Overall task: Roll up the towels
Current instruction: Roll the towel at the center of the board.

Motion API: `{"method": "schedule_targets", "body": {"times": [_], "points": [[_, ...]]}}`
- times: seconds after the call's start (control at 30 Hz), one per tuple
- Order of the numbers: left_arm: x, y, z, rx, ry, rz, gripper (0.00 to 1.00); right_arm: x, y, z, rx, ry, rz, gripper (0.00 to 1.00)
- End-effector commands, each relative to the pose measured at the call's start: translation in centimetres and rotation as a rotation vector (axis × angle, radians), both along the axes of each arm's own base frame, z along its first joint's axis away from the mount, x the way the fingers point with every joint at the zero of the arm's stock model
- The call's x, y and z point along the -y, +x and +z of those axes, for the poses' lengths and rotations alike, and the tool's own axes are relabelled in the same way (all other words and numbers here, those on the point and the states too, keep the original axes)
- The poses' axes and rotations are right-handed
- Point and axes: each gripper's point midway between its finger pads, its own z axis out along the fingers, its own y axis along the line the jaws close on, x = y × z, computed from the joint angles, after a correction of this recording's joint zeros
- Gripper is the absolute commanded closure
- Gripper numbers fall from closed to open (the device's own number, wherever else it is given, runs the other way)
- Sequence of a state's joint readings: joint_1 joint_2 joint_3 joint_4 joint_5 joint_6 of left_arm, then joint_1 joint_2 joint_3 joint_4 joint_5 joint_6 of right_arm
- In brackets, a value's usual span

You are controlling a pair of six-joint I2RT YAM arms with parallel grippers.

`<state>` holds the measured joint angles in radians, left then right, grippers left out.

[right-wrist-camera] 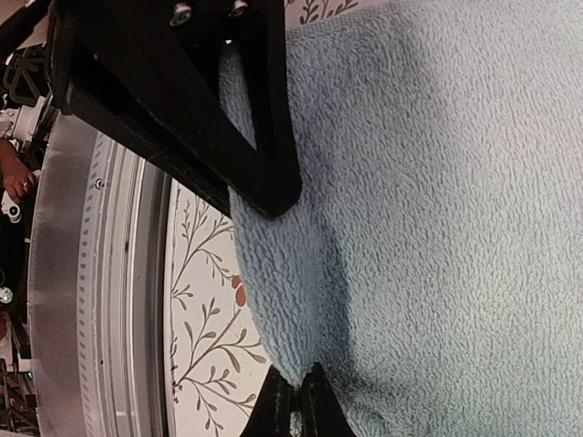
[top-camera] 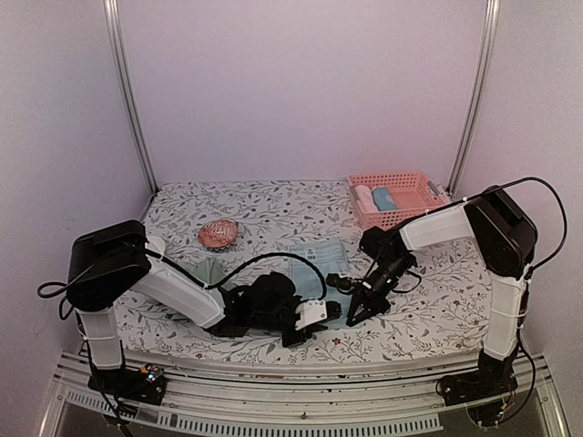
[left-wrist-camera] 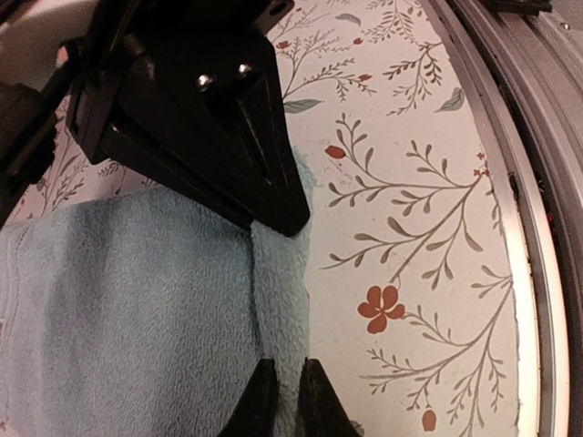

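Blue towel (left-wrist-camera: 137,309) edge pinched tight by left gripper (left-wrist-camera: 290,401) and right gripper (right-wrist-camera: 293,405); looks like roll start, next both curl it over together.

Two flat towels show, light blue towel (top-camera: 319,264) and green towel (top-camera: 204,271); one pink basket (top-camera: 421,186) at one o'clock holds two rolls (top-camera: 383,198); one bowl (top-camera: 219,234).
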<state>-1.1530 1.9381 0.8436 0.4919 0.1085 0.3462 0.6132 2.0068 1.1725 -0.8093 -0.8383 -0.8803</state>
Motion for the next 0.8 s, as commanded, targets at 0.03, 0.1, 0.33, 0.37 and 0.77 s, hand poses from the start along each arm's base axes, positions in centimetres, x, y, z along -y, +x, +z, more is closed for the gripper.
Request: {"method": "schedule_targets", "body": {"times": [0.03, 0.1, 0.33, 0.37, 0.77], "points": [[-0.1, -0.4, -0.5, -0.088, 0.018, -0.025, 0.93, 0.1, -0.2, 0.2, -0.047, 0.006, 0.004, 0.97], [-0.3, -0.4, -0.5, -0.150, 0.017, -0.014, 0.96, 0.3, -0.7, 0.4, -0.075, 0.003, 0.010, 0.97], [-1.6, -1.2, -0.1, -0.459, 0.001, -0.006, 0.97, 1.6, -2.5, 0.0, -0.230, -0.065, -0.017, 0.97], [-1.8, -1.1, -0.1, -0.497, -0.005, 0.005, 0.97, 1.2, -1.9, 0.4, -0.234, -0.058, -0.024, 0.97], [-2.9, -0.4, -3.4, -0.893, -0.007, 0.056, 0.98, 1.0, 0.1, -2.0, -0.348, -0.178, -0.117, 0.97]]}}
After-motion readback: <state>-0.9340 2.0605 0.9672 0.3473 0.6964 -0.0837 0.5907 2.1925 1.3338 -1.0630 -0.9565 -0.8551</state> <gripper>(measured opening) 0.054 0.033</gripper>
